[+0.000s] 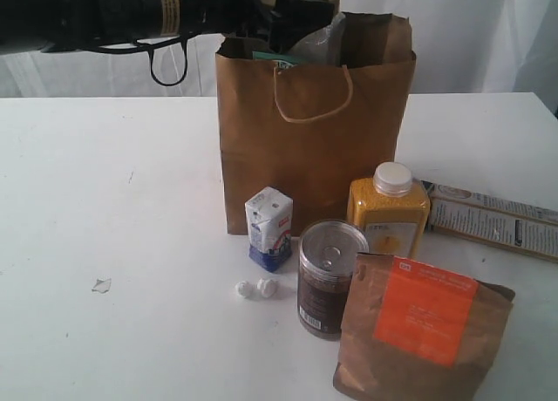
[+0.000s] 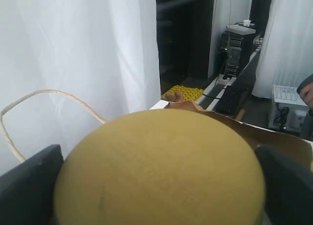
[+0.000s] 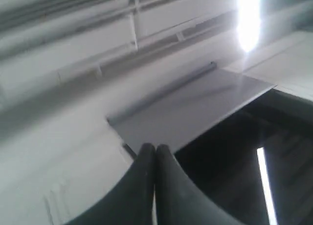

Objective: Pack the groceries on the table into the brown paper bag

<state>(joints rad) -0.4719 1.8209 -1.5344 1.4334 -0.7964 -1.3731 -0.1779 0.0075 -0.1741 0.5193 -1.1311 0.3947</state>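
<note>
One rule: left gripper (image 2: 159, 188) pinches yellow-lidded clear jar (image 1: 314, 37); release low inside brown paper bag (image 1: 314, 152) (right gripper (image 3: 155, 159) pressed together).

The jar (image 1: 314, 35) is half lost to me behind the rim of the bag (image 1: 314, 157). In front of the bag, the pouch (image 1: 423, 331) runs off frame. Right of the bag, the box (image 1: 493, 218) gets clipped. The label on the can (image 1: 331, 279) is too small to read.
</note>
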